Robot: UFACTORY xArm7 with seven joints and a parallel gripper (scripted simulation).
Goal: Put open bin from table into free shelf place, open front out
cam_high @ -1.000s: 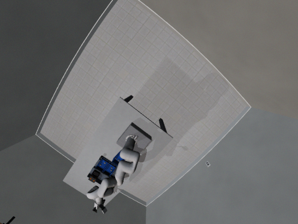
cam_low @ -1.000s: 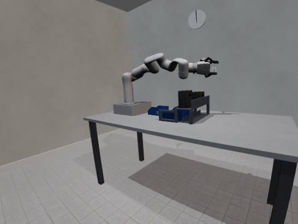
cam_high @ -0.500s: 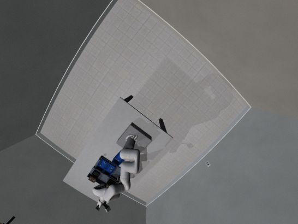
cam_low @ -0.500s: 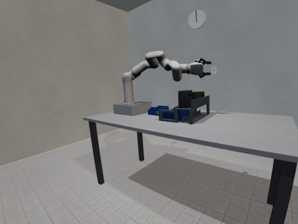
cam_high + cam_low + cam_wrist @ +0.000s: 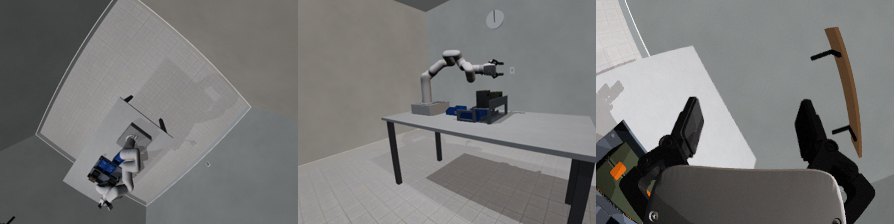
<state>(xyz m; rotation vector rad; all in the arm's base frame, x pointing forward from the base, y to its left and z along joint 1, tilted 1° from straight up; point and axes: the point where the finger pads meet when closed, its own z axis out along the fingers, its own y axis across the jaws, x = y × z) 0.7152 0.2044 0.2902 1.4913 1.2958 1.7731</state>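
A blue open bin stands on the table between the arm's base and the dark shelf. Small parts inside it are too small to make out. Two blue bins sit side by side in the shelf's row; a dark gap lies beside them, partly hidden by the arm. My gripper is open and empty. It points sideways, high above and beyond the shelf's rear side, well away from the bin on the table.
A dark box and an olive box with orange marks stand on the shelf's upper board. The arm reaches over the shelf from its grey base block. A brown wall board with black brackets shows beyond the fingers.
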